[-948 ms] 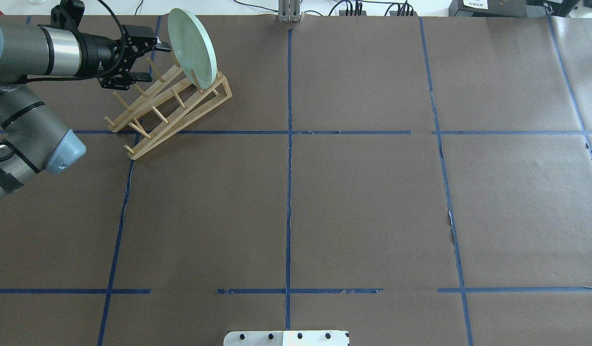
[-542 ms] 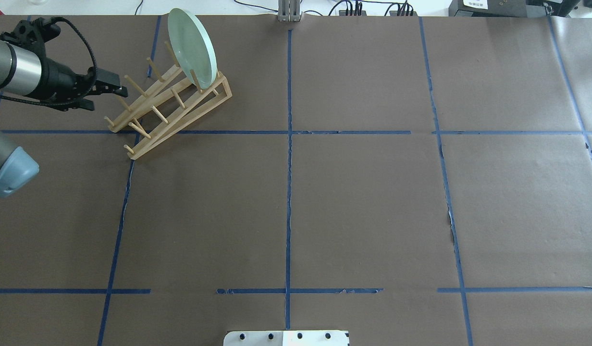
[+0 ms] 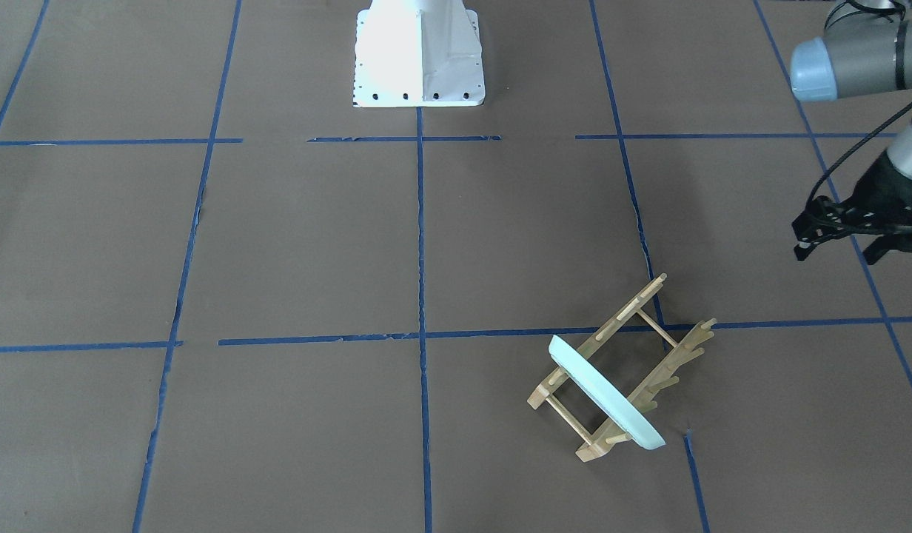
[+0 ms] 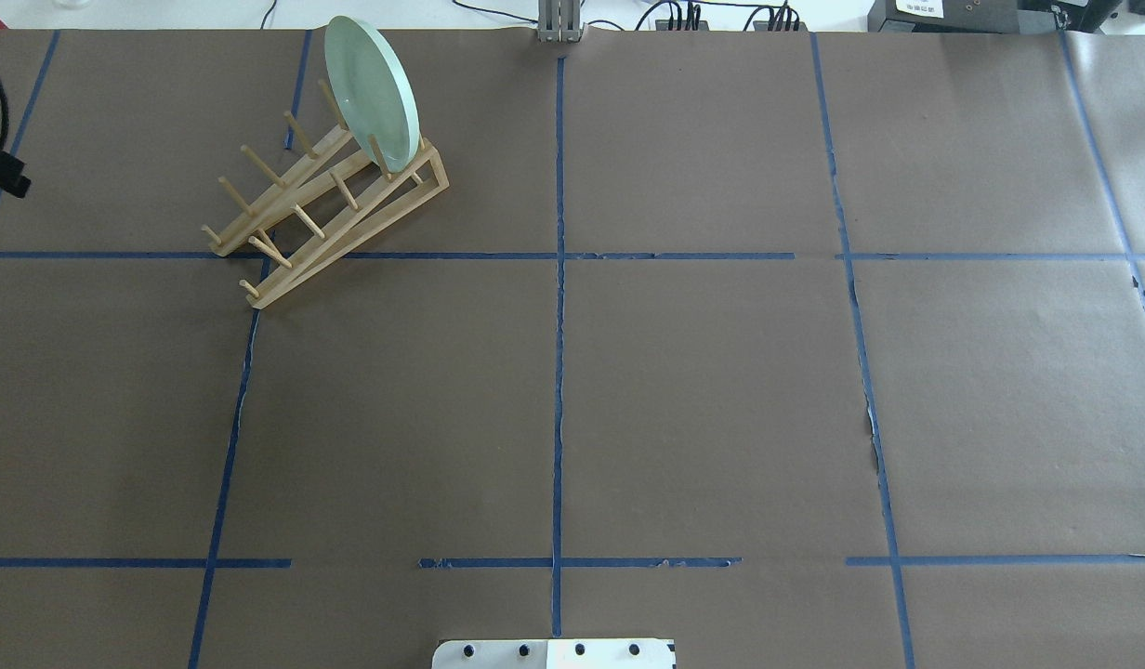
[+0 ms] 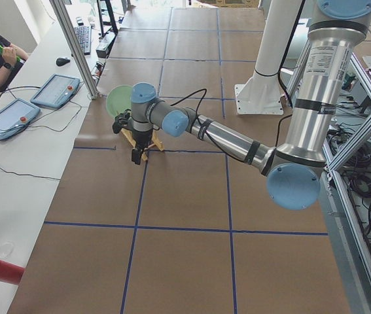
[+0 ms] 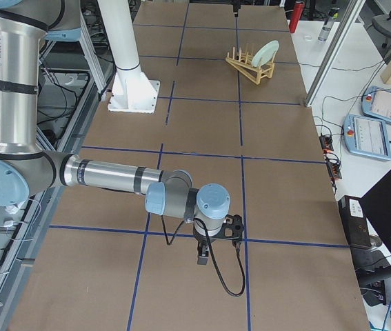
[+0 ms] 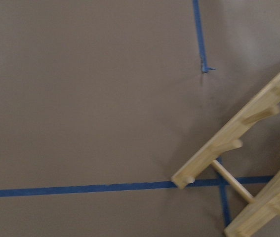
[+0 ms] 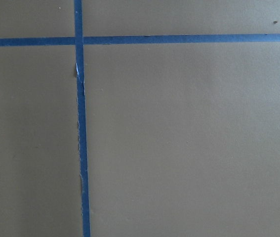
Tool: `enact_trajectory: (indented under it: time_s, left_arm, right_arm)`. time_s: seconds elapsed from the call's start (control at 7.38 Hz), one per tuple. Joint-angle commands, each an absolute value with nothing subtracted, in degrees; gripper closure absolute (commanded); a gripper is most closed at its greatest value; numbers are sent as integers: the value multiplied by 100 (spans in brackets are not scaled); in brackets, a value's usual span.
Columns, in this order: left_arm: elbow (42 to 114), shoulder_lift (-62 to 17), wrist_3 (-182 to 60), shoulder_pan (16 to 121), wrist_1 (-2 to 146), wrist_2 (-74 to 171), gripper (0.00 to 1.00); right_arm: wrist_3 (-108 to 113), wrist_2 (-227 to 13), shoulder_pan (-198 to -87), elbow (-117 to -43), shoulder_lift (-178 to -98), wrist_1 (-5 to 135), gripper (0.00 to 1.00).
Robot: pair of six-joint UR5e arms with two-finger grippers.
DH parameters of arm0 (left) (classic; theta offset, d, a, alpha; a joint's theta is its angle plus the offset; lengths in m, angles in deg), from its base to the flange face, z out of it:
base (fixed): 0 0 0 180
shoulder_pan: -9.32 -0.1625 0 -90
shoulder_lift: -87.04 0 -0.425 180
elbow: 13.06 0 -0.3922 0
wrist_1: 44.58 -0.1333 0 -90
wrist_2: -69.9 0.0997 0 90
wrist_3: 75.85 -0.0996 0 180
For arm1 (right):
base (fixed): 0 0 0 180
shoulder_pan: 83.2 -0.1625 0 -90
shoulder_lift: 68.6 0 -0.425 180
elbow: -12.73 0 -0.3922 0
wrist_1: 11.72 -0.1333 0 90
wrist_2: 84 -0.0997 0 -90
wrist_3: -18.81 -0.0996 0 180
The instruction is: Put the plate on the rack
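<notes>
The pale mint-green plate (image 4: 373,93) stands on edge between the pegs at the far end of the light wooden rack (image 4: 256,214). Plate (image 3: 608,396) and rack (image 3: 626,314) also show in the front view. My left gripper (image 3: 837,253) is clear of both, out past the rack's near end. Its two fingers stand apart and hold nothing. Only a black tip of it shows at the left edge of the overhead view (image 4: 1,172). The left wrist view shows the rack's end (image 7: 238,143). My right gripper (image 6: 203,259) shows only in the right side view, well above the table. It is open.
Brown paper with blue tape lines (image 4: 559,279) covers the table. The robot's white base (image 3: 419,52) stands at the near middle edge. Cables and boxes (image 4: 721,14) lie beyond the far edge. Operator tablets (image 5: 54,88) lie on the side desk.
My left gripper has drawn back to the left, away from the plate and rack, almost out of the overhead view. The plate stays standing in the rack.
</notes>
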State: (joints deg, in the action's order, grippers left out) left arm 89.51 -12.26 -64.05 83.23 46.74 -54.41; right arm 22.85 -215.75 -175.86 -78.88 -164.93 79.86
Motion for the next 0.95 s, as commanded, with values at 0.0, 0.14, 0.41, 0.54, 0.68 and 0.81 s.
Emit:
enact_trajectory:
  time_s: [0.0, 0.14, 0.41, 0.54, 0.68, 0.81]
  left_arm:
    - [8680, -660, -8091, 9706, 4358, -6293, 0]
    - [8260, -578, -8139, 10295, 4445, -6769, 0]
    - [8133, -341, -8350, 10328, 4411, -6739, 0]
    - [8142, -340, -8350, 10319, 4393, -6730, 0]
    - [8142, -358, -8359, 10319, 4384, -6695, 0]
    - [8133, -358, -8359, 10310, 4367, -6695, 0]
  right_arm:
    - [2285, -21575, -17584, -7885, -16493, 7986, 0]
    - [2285, -21575, -17593, -7885, -16493, 7986, 0]
    - [2285, -21575, -17584, -7885, -16493, 7986, 0]
    - [2285, -21575, -17593, -7894, -16493, 7986, 0]
    - [2285, -21575, -17593, -7894, -16493, 7986, 0]
    - [2285, -21575, -17584, -7894, -16493, 7986, 0]
